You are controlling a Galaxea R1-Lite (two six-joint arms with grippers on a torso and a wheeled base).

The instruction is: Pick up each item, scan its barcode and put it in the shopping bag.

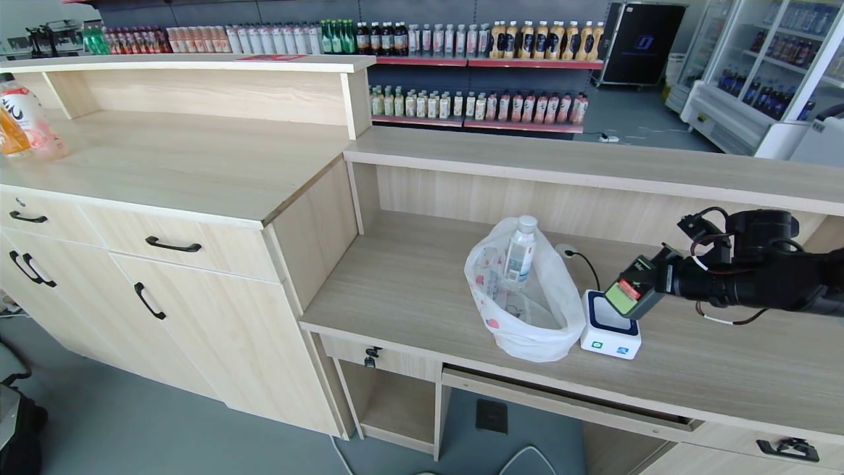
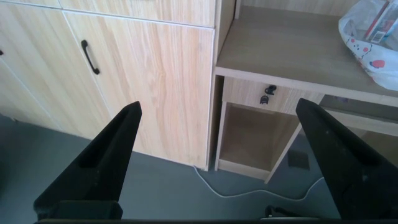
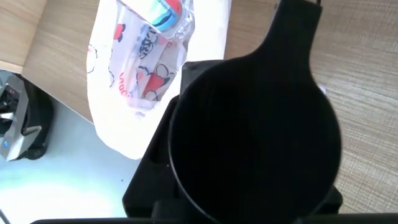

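A white shopping bag (image 1: pixel 527 316) with red prints stands open on the lower counter, and a clear bottle (image 1: pixel 521 251) stands upright inside it. A white barcode scanner (image 1: pixel 610 330) sits just right of the bag. My right gripper (image 1: pixel 649 280) is shut on a dark can (image 1: pixel 630 293) with a green and red label, held just above the scanner. In the right wrist view the can's round black body (image 3: pixel 255 130) covers the scanner, with the bag (image 3: pixel 130 74) beside it. My left gripper (image 2: pixel 219 106) is open and empty, held level and high, facing the cabinet doors.
An orange drink bottle (image 1: pixel 23 122) stands on the raised counter (image 1: pixel 198 165) at the far left. A black cable (image 1: pixel 587 264) runs behind the scanner. The lower counter (image 1: pixel 409 277) has bare room left of the bag. Drink shelves and fridges line the back.
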